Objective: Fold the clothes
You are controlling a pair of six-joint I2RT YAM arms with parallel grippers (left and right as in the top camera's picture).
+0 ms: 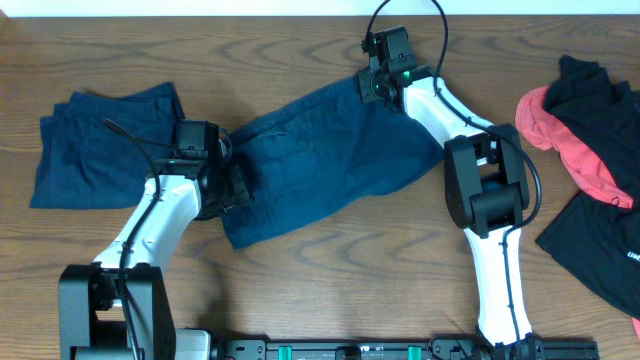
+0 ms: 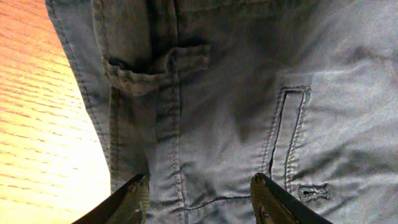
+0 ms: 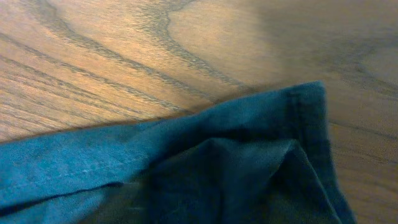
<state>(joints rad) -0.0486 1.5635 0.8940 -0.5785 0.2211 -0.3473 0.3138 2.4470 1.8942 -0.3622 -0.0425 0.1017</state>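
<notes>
Navy shorts (image 1: 330, 160): they lie spread out in the middle of the table (image 1: 300, 290). They slant from the left side up toward the far edge.
Left gripper (image 2: 198, 194): it is part open and holds nothing. It sits at the left end of the shorts.
Fingers (image 2: 134, 199): one shows on each side, low over the cloth. I cannot tell if they touch it.
What is under the left gripper: a pocket slit (image 2: 289, 134) with a small buttonhole (image 2: 313, 190) below it, and a little cloth loop (image 2: 155, 68) farther off. This looks like the back of the shorts.
Why it is there: I think it is lined up to pinch this end, so the shorts can be folded over.
Right gripper (image 1: 377, 88): it is at the corner of the shorts close to the far edge. Its own camera shows only that corner's hem lying on the wood, not its fingers. So I cannot tell if it is open or holding.
Why two ends: with one gripper at each end, the cloth can stay straight when it is lifted. That is my guess.
Folded shorts (image 1: 100, 140): a blue pair lies near the left edge, well apart from the spread pair.
Pile still to do: a black piece (image 1: 600, 95) and a red piece (image 1: 560, 140) lie bunched at the right edge.
How far along: one pair looks done, one is in work, and the pile waits.
</notes>
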